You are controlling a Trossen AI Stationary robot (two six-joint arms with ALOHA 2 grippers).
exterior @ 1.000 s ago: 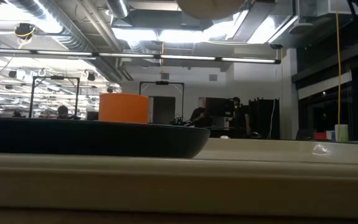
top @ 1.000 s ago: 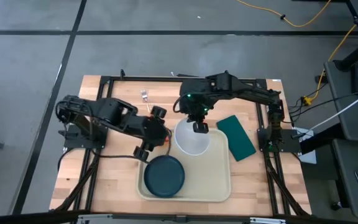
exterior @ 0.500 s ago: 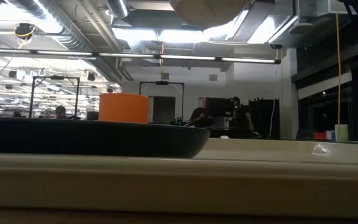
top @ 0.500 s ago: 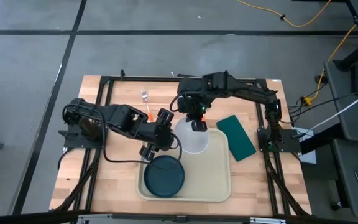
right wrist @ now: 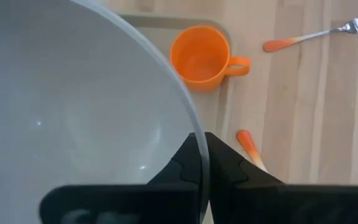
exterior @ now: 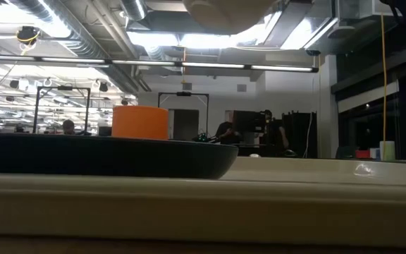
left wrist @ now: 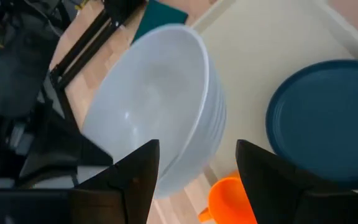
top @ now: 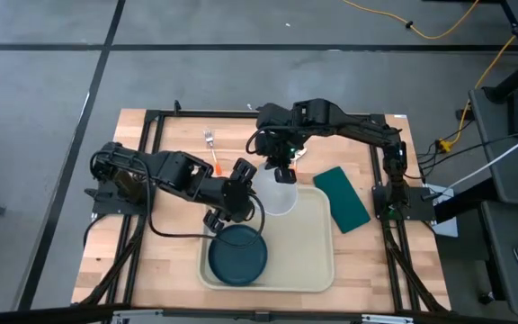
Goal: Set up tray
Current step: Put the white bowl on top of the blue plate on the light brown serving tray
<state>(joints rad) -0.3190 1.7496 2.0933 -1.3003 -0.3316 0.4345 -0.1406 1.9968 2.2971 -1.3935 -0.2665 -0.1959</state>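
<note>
The right gripper (top: 282,175), pinching the rim of the white bowl (top: 275,192), is carrying it over the tray's far edge, slightly toward the far side. The left gripper (top: 234,193) is swinging in from the left, closing on the bowl's side, its fingers parted.

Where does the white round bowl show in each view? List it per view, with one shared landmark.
High view: white round bowl, over the tray's far edge.
Low view: its underside, top centre.
Left wrist view: centre-left.
Right wrist view: fills the left.
Landmark: orange plastic mug, beside it.
</note>
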